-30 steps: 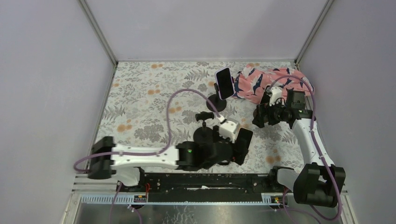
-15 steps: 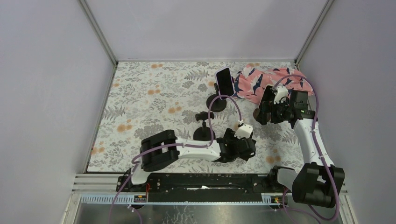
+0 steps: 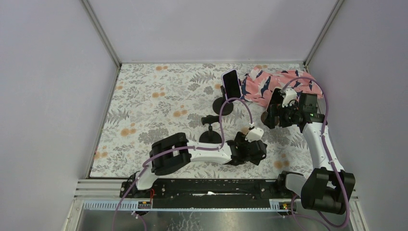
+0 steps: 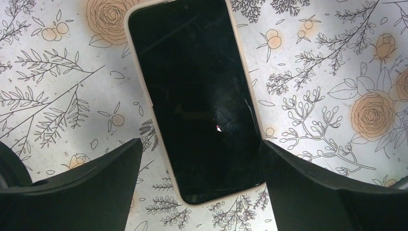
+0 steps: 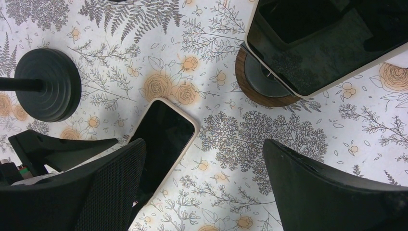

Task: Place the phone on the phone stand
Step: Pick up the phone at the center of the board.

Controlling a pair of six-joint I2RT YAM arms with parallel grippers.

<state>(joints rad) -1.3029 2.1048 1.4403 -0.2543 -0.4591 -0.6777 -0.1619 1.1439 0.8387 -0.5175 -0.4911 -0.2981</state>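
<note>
The phone [image 4: 197, 96], black-screened in a pale case, lies flat on the floral table. In the right wrist view the phone [image 5: 166, 137] lies partly behind my left finger. My left gripper [image 4: 200, 144] [image 3: 252, 150] hovers over its near end, open, one finger on each side and neither touching. The black phone stand [image 3: 210, 129] has a round base [image 5: 48, 84]. It stands empty to the left of the phone. My right gripper [image 5: 204, 142] [image 3: 269, 115] is open above bare table, right of the phone.
A second phone [image 3: 231, 85] in a pink case sits on a black stand farther back. Another phone [image 5: 308, 43] rests on a wooden-based stand [image 5: 260, 82] under my right wrist. A pink patterned cloth [image 3: 274, 86] lies back right. Walls close in three sides.
My left arm has folded and carried its open gripper right and down, so that it now covers the phone. The right gripper has shifted slightly right.
</note>
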